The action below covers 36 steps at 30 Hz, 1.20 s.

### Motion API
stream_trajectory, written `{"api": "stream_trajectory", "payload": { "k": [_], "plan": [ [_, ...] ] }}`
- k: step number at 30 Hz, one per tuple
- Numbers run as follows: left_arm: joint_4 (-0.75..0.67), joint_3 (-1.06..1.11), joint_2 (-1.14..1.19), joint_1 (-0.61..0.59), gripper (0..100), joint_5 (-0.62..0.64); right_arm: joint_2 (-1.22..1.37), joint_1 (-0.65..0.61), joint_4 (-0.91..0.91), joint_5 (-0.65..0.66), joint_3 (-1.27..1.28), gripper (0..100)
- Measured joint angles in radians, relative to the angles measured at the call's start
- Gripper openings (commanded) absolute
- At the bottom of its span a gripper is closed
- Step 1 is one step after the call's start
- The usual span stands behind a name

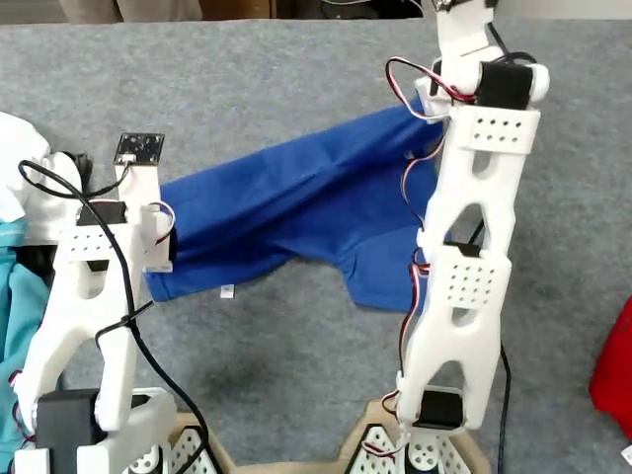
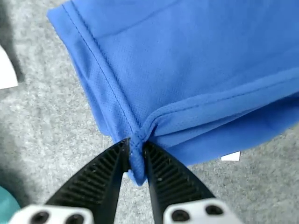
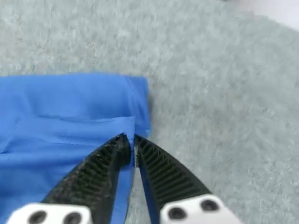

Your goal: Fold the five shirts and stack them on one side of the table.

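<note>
Blue mesh shirt (image 1: 296, 212), stretched over grey felt (image 1: 247, 79). The left gripper (image 2: 136, 148) clamps its stitched hem, the right gripper (image 3: 130, 141) the opposite edge.

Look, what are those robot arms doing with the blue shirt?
The two arms' job is folding shirts. Right now the left gripper is shut on one end of the blue shirt and the right gripper is shut on the other end, so it stretches across the table between them. A teal cloth and a red cloth lie at the table's edges.
</note>
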Motion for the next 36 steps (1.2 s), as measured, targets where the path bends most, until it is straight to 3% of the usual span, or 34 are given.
{"api": "stream_trajectory", "payload": {
  "k": [15,29,36],
  "plan": [
    [0.011,0.094,0.0,0.023,2,-0.071,-0.448,0.003,-0.012,0.052,0.835,0.5],
    [0.011,0.094,0.0,0.023,2,-0.078,-0.853,0.046,-0.377,0.072,1.668,0.5],
    [0.011,0.094,0.0,0.023,2,-0.084,-0.905,0.178,-0.517,0.091,1.827,0.5]
  ]
}}
